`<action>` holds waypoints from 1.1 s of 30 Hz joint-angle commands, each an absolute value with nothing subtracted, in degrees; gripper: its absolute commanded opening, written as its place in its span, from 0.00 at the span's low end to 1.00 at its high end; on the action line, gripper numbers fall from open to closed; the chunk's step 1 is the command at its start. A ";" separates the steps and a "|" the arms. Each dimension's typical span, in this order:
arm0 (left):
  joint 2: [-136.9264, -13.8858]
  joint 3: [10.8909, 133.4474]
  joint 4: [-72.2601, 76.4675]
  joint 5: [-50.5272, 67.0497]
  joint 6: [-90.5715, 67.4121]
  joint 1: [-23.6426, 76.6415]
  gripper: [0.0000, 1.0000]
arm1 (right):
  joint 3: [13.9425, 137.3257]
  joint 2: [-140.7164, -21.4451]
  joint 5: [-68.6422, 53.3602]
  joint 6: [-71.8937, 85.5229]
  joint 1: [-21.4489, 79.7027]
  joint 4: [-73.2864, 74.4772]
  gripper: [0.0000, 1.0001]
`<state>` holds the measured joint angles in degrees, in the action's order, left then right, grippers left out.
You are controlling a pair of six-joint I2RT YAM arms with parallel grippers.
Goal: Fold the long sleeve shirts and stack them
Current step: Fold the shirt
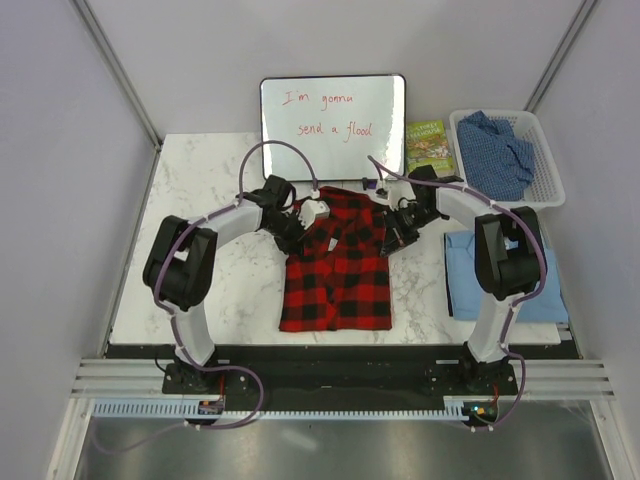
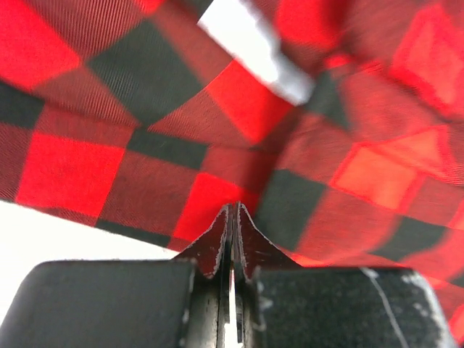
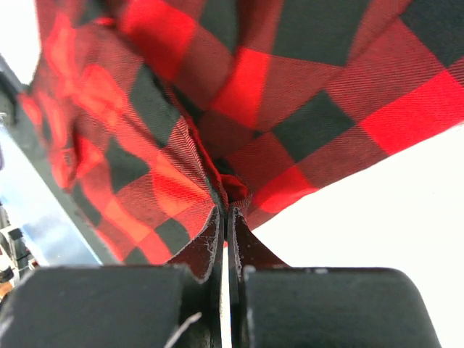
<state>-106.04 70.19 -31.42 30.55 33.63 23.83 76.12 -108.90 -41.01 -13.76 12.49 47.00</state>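
Left gripper [image 2: 233,212] and right gripper [image 3: 225,217] clamp the bunched red-and-black checked flannel [image 1: 335,285].

Flannel [image 1: 335,285] central, collared shirt [image 1: 460,285] right of it, speckled shirt [image 1: 500,150] in basket [image 1: 552,170]

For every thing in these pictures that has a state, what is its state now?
flannel shirt: near part flat on the table, side edges pinched about midway by both grippers.
left gripper: shut on flannel shirt.
right gripper: shut on flannel shirt.
light blue shirt: folded, flat on the table.
speckled blue shirt: crumpled, unfolded, in the basket.
whiteboard: standing, written on in red.
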 commanded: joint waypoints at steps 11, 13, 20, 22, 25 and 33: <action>-95.23 70.58 -25.40 32.59 23.21 17.85 0.46 | 79.98 -106.28 -37.61 -18.80 11.60 48.42 0.48; -90.64 68.22 -26.54 37.86 20.24 17.67 0.54 | 79.19 -100.58 -40.07 -19.16 11.60 50.09 0.62; -81.30 51.79 -18.84 52.46 -7.43 25.83 0.68 | 64.88 -89.83 -56.32 -2.93 15.63 38.00 0.58; -83.31 46.18 -9.79 54.75 -17.64 28.11 0.68 | 60.48 -90.17 -58.00 2.00 20.88 32.71 0.57; -88.93 43.08 -1.95 55.02 -23.72 28.65 0.66 | 57.40 -94.55 -58.18 2.20 23.38 30.32 0.54; -108.70 50.62 -0.26 54.93 -23.64 23.92 0.64 | 61.25 -113.96 -54.77 -6.85 18.64 34.63 0.45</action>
